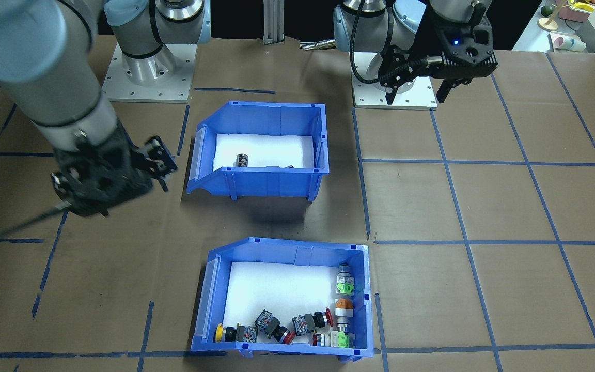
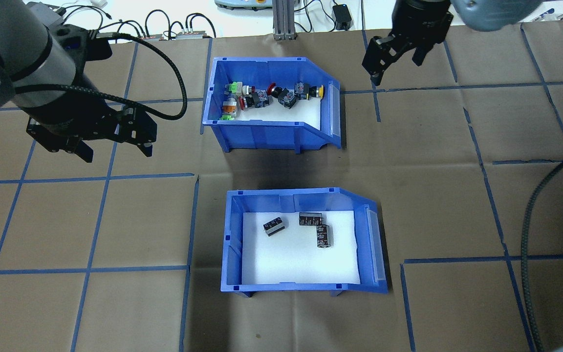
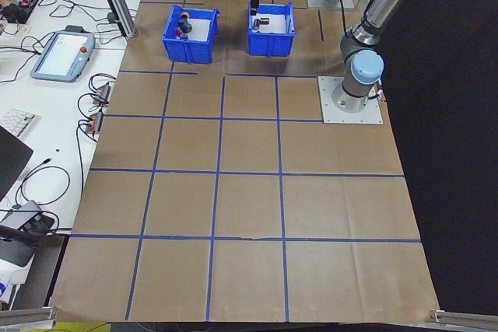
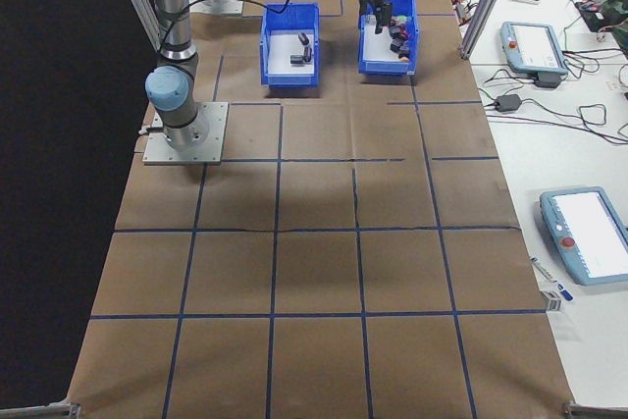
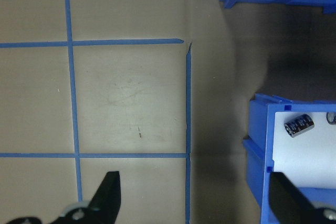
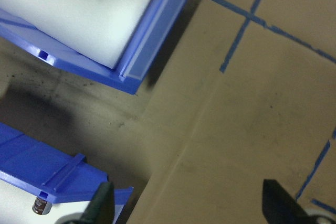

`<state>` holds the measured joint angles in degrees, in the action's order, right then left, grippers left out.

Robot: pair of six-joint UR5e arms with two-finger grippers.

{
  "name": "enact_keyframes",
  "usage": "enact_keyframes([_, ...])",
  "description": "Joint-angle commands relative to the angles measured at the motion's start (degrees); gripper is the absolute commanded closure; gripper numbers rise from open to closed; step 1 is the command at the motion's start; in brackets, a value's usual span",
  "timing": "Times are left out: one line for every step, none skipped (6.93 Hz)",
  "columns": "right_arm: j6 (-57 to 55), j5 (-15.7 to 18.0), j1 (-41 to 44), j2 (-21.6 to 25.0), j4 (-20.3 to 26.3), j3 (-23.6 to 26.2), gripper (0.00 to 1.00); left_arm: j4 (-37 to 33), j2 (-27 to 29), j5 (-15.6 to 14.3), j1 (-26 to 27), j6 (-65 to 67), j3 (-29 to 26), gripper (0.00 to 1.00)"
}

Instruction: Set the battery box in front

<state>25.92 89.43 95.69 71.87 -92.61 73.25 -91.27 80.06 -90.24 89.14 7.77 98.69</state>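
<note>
The battery box [image 2: 301, 244] is a blue bin with a white foam liner and three dark cylinders [image 2: 310, 218]. It stands on the robot's side of the table. In the front-facing view the battery box [image 1: 261, 150] sits behind the other bin. My left gripper [image 2: 115, 150] hangs open, left of both bins, with nothing in it. In the left wrist view the battery box [image 5: 294, 156] shows at the right edge, by the right-hand finger. My right gripper [image 2: 395, 68] is open and empty above the paper, right of the far bin.
A second blue bin [image 2: 271, 102], holding colourful push-button switches, stands on the far side, in line with the battery box. Brown paper with blue tape lines [image 2: 86, 178] covers the table. Cables and tablets [image 3: 62, 56] lie along the table's far edge.
</note>
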Motion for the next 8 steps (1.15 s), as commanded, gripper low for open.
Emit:
enact_keyframes([8.7, 0.3, 8.2, -9.2, 0.4, -10.8, 0.00, 1.0, -0.8, 0.5, 0.7, 21.4, 5.6, 0.00])
enact_keyframes([16.3, 0.7, 11.5, -12.2, 0.4, -14.7, 0.00, 1.0, -1.7, 1.2, 1.2, 32.5, 8.9, 0.00])
enact_keyframes([19.3, 0.7, 14.8, -14.4, 0.0, -16.1, 0.00, 1.1, -4.3, 4.6, 2.1, 42.9, 13.1, 0.01])
enact_keyframes([23.2, 0.7, 17.1, -16.0, -0.2, -16.3, 0.00, 2.6, -6.0, 8.1, 2.8, 52.8, 17.8, 0.01])
enact_keyframes([26.2, 0.7, 18.8, -17.1, -0.2, -16.2, 0.00, 7.5, -7.5, 10.7, 4.8, 61.3, 22.6, 0.01])
enact_keyframes([26.4, 0.2, 20.1, -18.2, -0.2, -15.8, 0.00, 11.2, -8.0, 11.9, 8.6, 71.3, 25.8, 0.01])
enact_keyframes([26.2, 0.1, 21.5, -19.1, -0.3, -15.3, 0.00, 14.5, -7.6, 11.9, 12.4, 78.6, 27.4, 0.01])
enact_keyframes([25.9, 0.2, 22.5, -20.4, -0.5, -15.2, 0.00, 21.2, -7.6, 12.6, 14.8, 81.2, 31.4, 0.01])
